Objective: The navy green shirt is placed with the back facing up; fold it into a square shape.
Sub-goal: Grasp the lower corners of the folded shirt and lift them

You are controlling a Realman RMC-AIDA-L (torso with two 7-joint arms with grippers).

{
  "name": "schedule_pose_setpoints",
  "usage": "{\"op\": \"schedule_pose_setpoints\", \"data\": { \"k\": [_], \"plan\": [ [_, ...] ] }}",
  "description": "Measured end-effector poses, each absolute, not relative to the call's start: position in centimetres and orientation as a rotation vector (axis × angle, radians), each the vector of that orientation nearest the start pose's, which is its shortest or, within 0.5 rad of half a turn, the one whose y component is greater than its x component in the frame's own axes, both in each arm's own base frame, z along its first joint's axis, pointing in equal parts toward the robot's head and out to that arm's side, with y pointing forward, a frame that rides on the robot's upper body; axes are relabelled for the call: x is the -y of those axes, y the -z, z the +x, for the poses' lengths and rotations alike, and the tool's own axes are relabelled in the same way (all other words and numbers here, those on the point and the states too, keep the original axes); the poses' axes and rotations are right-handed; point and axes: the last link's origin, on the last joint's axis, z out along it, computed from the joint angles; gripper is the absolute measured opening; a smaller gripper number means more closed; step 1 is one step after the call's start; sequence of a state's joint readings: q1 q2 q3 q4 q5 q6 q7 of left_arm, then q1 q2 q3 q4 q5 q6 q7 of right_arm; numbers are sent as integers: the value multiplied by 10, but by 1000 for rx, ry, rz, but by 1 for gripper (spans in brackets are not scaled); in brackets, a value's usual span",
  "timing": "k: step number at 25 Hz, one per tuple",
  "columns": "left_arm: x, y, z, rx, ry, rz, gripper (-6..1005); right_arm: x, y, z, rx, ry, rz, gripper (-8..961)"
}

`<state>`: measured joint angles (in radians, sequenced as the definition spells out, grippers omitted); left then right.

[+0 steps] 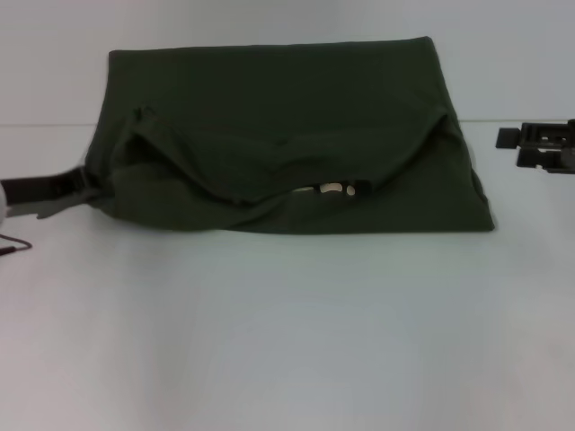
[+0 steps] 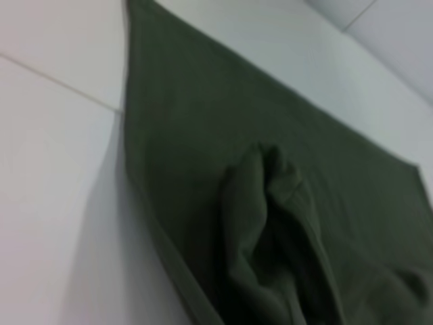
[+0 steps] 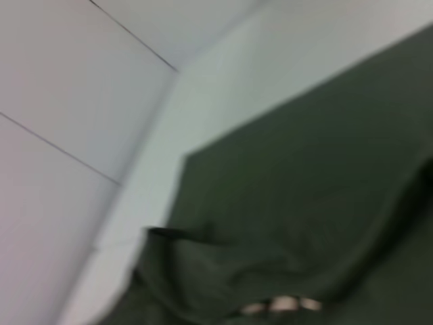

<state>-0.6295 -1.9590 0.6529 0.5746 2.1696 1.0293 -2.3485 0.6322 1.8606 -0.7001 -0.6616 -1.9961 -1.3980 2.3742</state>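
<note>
Left gripper: though only part of it shows, the black left gripper (image 1: 63, 187) sits at the left edge of the table, its tip touching or just beside the shirt's near-left corner; it is shut, but whether it pinches cloth I cannot tell.
Right gripper: the black right gripper (image 1: 539, 145) hangs at the right edge of the table, apart from the cloth and with nothing in it; how far its fingers stand open I cannot tell.
Shirt: the navy green shirt (image 1: 287, 99), a plain dark olive short-sleeved garment of soft matte fabric, lies on the far half of the white table (image 1: 287, 341), centred between the two sides and already partly folded, with a loose flap doubled over its near part.
Neck label: a small pale tag (image 1: 334, 189) peeks from under the flap near the near edge.
Handling: I judge the cloth light, limp and not slippery; it will sag and wrinkle rather than hold a crease, so nothing here is fragile.
Where to hold: the corners and outer hems look best, pinched thinly through one or two layers, both sides lifted together.
Head view only: both grippers and the whole outline.
Left wrist view only: a raised bunched ridge (image 2: 270, 230) of cloth close up.
All three views: a far corner lying flat.
</note>
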Motion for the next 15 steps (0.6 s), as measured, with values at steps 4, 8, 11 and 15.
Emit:
{"op": "schedule_pose_setpoints", "data": {
  "k": [4,8,11,15],
  "plan": [
    [-409,-67,-319,1732,607,-1819,0,-414,-107,271,-1670,-536,-2127,726],
    [-411,-73,-319,1761,620,-1786,0,-429,-107,267,-1643,-332,-2088,725],
    [-412,-72,-318,1765,626,-1784,-1,-439,-97,264,-1614,-207,-2066,725],
    [-411,-70,-317,1773,631,-1784,-1,-444,-74,261,-1592,-142,-2075,725]
  ]
}}
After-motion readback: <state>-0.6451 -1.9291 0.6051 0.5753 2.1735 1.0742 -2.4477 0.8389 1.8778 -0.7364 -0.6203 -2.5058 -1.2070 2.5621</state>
